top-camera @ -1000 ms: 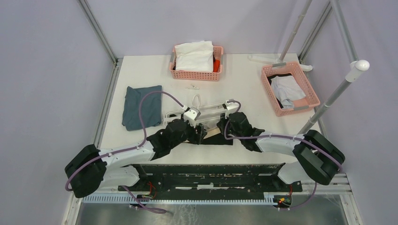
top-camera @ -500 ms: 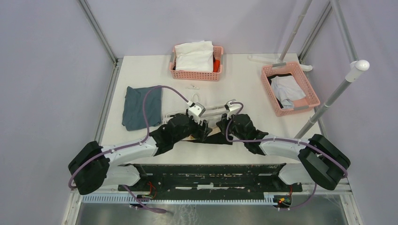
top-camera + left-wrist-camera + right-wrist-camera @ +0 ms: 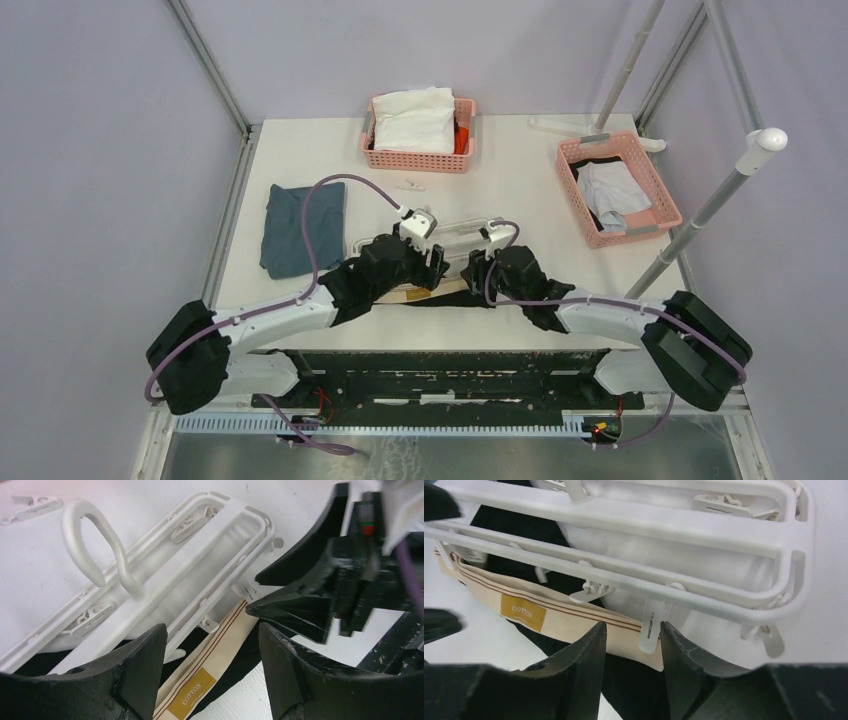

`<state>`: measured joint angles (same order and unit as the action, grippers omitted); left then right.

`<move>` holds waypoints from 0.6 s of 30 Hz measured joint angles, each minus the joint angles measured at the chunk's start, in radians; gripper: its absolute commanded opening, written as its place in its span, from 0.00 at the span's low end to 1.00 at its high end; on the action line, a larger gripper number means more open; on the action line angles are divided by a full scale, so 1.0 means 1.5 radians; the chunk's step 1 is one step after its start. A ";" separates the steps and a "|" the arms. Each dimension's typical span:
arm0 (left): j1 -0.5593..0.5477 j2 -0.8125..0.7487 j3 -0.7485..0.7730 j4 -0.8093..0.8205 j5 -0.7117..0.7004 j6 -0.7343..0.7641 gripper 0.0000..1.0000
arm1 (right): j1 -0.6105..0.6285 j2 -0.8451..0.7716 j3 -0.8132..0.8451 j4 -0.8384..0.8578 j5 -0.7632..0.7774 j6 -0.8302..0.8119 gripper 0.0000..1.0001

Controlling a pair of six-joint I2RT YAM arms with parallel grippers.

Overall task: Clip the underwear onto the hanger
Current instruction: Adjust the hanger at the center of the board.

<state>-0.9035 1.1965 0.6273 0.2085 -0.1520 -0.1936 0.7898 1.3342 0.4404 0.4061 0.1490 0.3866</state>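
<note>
Left tool (image 3: 210, 640) has risen a little over the last second. The right tool (image 3: 630, 630) has barely shifted.

- Left tool: fingers wide apart, gripping nothing. Between and just below them runs the beige waistband (image 3: 210, 670) of the underwear (image 3: 235, 680), gold label (image 3: 191, 694) up.
- Right tool: fingers apart, straddling one dangling clip (image 3: 649, 630). One finger is at or nearly touching the clip and there is a clear gap on the other side, so it is not squeezed. The clip's lower end overlaps the waistband edge. Cannot tell whether it bites the cloth.
- Just beyond both tools: the waistband lies flat on the table (image 3: 479, 640), tucked partly under the hanger's near rail (image 3: 624, 580) and running along it. Black fabric trails back under the tools.
- Farther out: the rest of the white frame lies flat, hook (image 3: 95, 545) on its far side. Other clips hang loose there with no cloth in them.

Progress, as I judge it: the garment is lined up under the rail and one clip is being worked. No clip can be confirmed shut on the waistband. Securing this clip and at least one more along the rail seems to be left.
</note>
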 measured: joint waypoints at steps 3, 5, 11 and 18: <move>0.000 0.042 0.028 -0.028 -0.008 -0.026 0.73 | 0.000 -0.048 -0.005 -0.034 0.001 0.004 0.57; 0.000 0.073 0.054 -0.044 -0.009 -0.042 0.73 | 0.000 -0.093 -0.010 -0.062 0.004 0.009 0.58; 0.000 0.146 0.124 -0.078 -0.028 -0.084 0.70 | 0.000 -0.254 -0.043 -0.165 0.064 0.051 0.53; -0.002 0.192 0.183 -0.099 -0.032 -0.085 0.71 | -0.012 -0.351 -0.073 -0.280 0.098 0.104 0.52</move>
<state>-0.9066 1.4845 0.9024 0.0605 -0.2005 -0.3206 0.7712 0.8078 0.3302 -0.0135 0.2955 0.5430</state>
